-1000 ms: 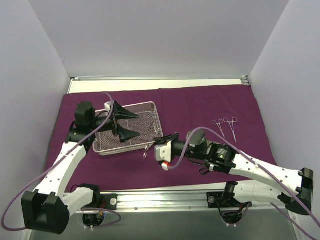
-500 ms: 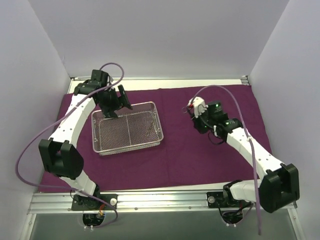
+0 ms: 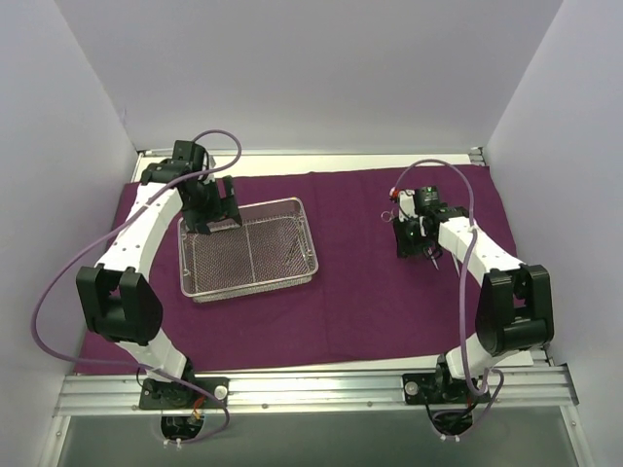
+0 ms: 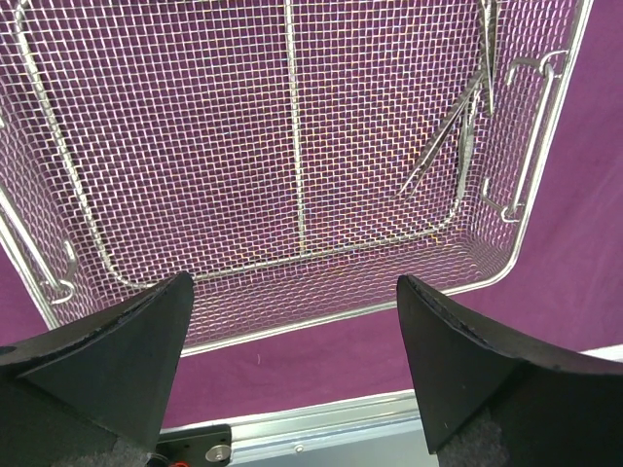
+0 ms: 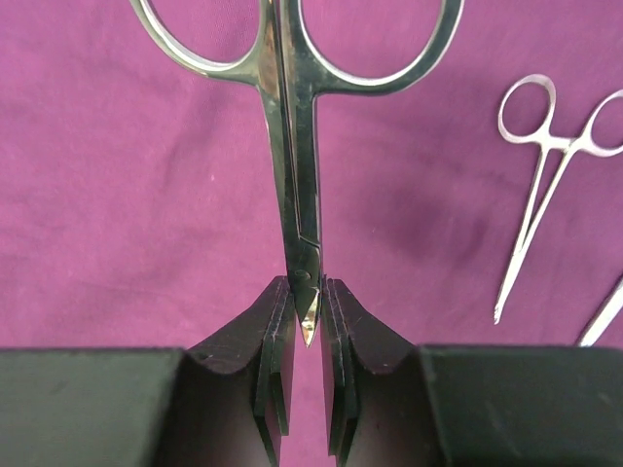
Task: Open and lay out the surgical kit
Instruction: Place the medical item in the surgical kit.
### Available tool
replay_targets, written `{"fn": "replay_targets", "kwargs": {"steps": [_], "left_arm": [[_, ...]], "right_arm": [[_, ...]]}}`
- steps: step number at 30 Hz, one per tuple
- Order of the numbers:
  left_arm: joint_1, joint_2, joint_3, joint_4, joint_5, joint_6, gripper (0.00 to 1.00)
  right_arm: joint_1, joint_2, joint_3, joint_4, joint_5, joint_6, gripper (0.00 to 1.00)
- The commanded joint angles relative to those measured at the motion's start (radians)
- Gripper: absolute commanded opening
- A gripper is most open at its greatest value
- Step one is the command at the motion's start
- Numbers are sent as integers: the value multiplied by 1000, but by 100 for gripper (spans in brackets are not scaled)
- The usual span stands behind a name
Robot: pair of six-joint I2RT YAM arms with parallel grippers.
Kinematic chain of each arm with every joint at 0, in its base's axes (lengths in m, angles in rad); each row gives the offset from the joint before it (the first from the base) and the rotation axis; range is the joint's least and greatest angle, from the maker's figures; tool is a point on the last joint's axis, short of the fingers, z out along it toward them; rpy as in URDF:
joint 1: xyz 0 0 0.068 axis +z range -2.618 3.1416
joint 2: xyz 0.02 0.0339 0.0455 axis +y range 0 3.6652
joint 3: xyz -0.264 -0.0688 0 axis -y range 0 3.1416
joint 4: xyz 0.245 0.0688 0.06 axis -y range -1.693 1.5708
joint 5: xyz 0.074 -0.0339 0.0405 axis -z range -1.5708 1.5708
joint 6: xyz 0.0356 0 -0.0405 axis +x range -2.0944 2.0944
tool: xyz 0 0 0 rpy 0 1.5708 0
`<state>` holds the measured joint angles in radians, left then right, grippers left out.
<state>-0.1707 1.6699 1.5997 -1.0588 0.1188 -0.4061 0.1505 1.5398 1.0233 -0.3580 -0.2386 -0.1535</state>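
While the right gripper (image 5: 307, 304) pinches their tips, scissors (image 5: 294, 146) point rings-forward.

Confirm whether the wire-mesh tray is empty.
No: the left wrist view shows thin steel forceps lying inside the wire-mesh tray, close to its right wall.

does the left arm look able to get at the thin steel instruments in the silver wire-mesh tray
Probably yes: the left hand hangs open above the silver wire-mesh tray, and the thin steel instruments lie uncovered by its end wall. The wall may crowd a finger.
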Motion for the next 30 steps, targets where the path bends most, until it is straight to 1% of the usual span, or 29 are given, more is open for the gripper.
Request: {"fn": "replay_targets", "kwargs": {"steps": [1,5,10,11,12,13,14,30], "left_arm": [[36,-35,-14,52,76,42,94],[53,-62,-43,88,116,46,94],[63,-45,-29,85,169,58,94],[65,-38,-27,83,179,61,95],[65,-36,-29,86,185,62,99],[66,-33,-37,86,191,64,94],[66,-32,-38,89,199,64,93],[97,-7,-37,89,269,73,93]], "right_arm": [[-12,14,47,-71,18,28,0],[-31,39,52,-102,25,22,0],[-42,92,63,-108,44,9,0],[-42,101,72,-111,44,9,0],[-42,108,73,-111,47,9,0],[-42,115,77,-108,50,11,0],[-42,120,83,-105,48,12,0],[-43,210,101,-72,55,14,0]]}}
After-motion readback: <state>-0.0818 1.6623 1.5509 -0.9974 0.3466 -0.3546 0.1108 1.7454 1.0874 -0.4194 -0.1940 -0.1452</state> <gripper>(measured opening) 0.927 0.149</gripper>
